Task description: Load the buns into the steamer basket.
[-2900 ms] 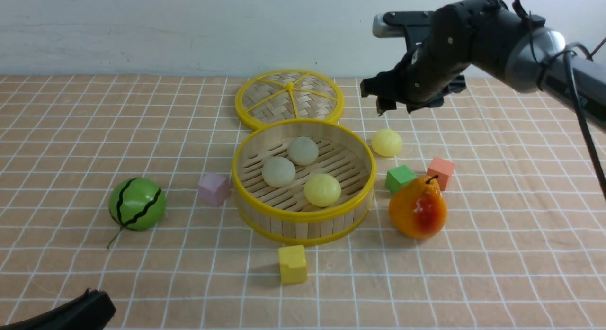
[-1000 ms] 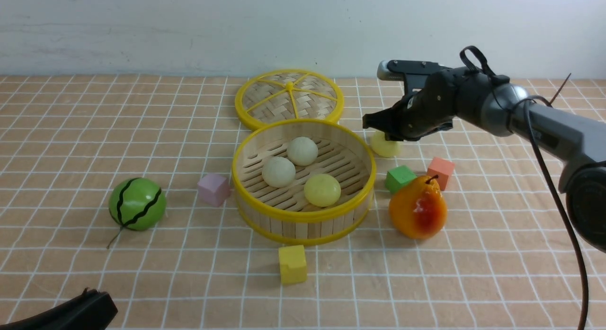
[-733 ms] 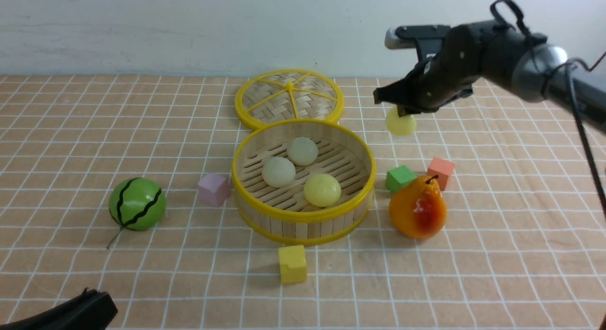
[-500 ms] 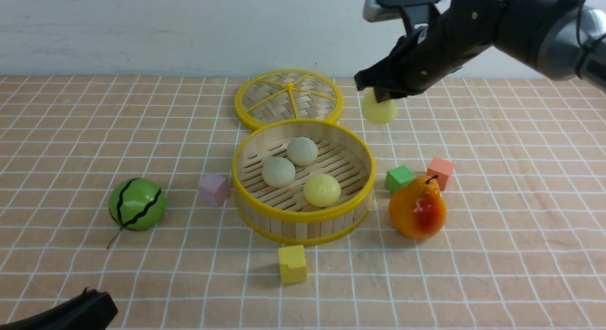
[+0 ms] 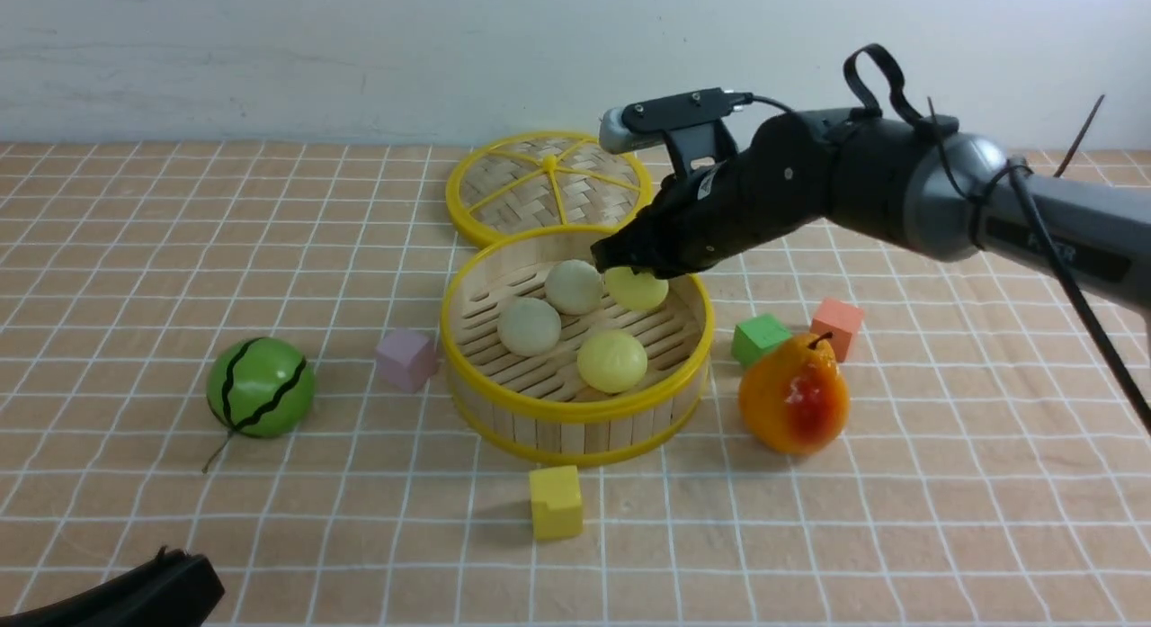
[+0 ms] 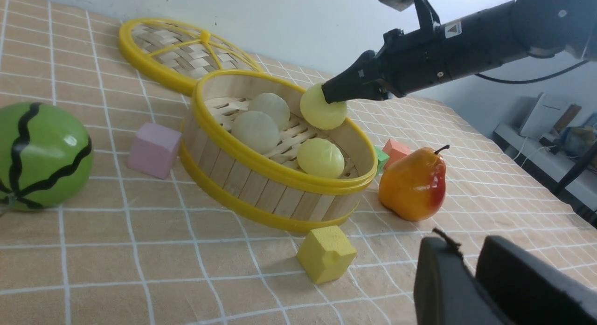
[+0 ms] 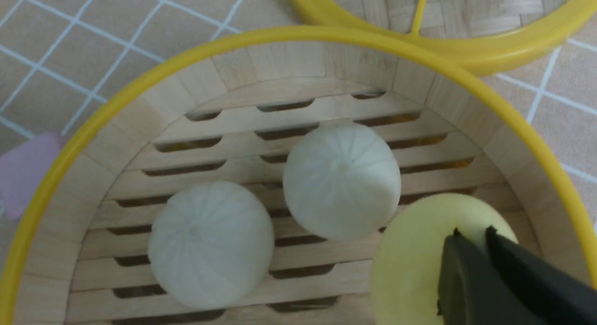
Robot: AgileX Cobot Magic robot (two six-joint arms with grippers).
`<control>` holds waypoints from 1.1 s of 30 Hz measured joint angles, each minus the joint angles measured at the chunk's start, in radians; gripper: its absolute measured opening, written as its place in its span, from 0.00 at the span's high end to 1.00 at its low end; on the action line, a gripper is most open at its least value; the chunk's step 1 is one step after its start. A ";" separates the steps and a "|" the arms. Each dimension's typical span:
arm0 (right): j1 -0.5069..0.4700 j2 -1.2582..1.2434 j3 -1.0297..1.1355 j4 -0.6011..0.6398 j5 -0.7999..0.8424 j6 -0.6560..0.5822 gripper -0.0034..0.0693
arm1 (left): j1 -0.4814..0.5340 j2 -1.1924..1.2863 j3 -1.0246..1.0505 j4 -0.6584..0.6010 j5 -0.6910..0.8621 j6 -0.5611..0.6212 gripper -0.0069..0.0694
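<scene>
One yellow bun point(image 5: 640, 291) in R end effector point(image 7: 472, 235); arm lettering point(image 5: 1054, 249) blurred.

Black wavy stripes mark the green ball point(image 5: 261, 387); steamer basket point(image 5: 575, 434) rims yellow.

Three buns point(image 5: 530, 326) lie in the steamer basket point(image 5: 575, 413); right floor bare.

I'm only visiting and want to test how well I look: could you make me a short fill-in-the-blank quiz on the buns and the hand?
The held bun in the right hand is pale ___. It hangs over the steamer basket. The buns resting on its floor number ___. The cube left of the basket is ___.
Missing words: yellow; three; pink.
</scene>
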 joint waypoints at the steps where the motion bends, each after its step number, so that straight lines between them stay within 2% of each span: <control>1: 0.000 0.005 0.000 -0.001 -0.005 0.000 0.93 | 0.000 0.000 0.000 0.000 0.000 0.000 0.76; 5: 0.000 0.042 0.000 -0.016 -0.009 0.000 0.86 | 0.000 0.000 0.000 0.000 0.000 0.000 0.75; 8: 0.000 0.045 0.000 -0.020 -0.009 0.000 0.70 | 0.000 0.000 0.000 0.000 0.000 0.000 0.75; 9: 0.000 0.045 0.000 -0.020 -0.009 0.001 0.69 | 0.000 0.000 0.000 0.000 0.000 0.000 0.75; 10: 0.000 0.042 0.000 -0.020 -0.007 0.002 0.57 | 0.000 0.000 0.000 0.000 0.000 0.000 0.75; 11: 0.000 0.040 0.000 -0.020 -0.004 0.002 0.55 | 0.000 0.000 0.000 0.000 0.000 0.000 0.75; 13: 0.000 0.003 0.002 -0.019 0.053 0.008 0.38 | 0.000 0.000 0.000 0.000 0.000 0.000 0.74; 14: 0.000 -0.002 0.002 -0.019 0.060 0.010 0.36 | 0.000 0.000 0.000 0.000 0.000 0.000 0.74; 15: 0.000 -0.048 0.003 -0.019 0.132 0.033 0.30 | 0.000 0.000 0.000 0.000 0.000 0.000 0.74; 17: 0.000 -0.138 0.003 -0.028 0.244 0.064 0.28 | 0.000 0.000 0.000 0.000 0.000 0.000 0.74; 20: 0.001 -0.286 0.001 -0.071 0.480 0.098 0.34 | 0.000 0.000 0.000 0.000 0.000 0.000 0.74; 21: 0.001 -0.296 0.001 -0.075 0.496 0.101 0.35 | 0.000 0.000 0.000 0.000 0.000 0.000 0.74; 22: 0.003 -0.380 0.023 -0.092 0.633 0.108 0.46 | 0.000 0.000 0.000 0.000 0.000 0.000 0.74; 23: 0.003 -0.399 0.032 -0.093 0.645 0.108 0.47 | 0.000 0.000 0.000 0.000 0.000 0.000 0.74; 25: 0.007 -0.518 0.124 -0.097 0.750 0.117 0.68 | 0.000 0.000 0.000 0.000 0.000 0.000 0.73; 26: 0.008 -0.527 0.132 -0.097 0.755 0.120 0.70 | 0.000 0.000 0.000 0.000 0.000 0.000 0.73; 29: 0.009 -0.686 0.279 -0.096 0.791 0.134 0.95 | 0.000 0.000 0.000 0.000 0.000 0.000 0.72; 33: 0.009 -0.845 0.387 -0.096 0.817 0.141 0.98 | 0.000 0.000 0.000 0.000 0.000 0.000 0.72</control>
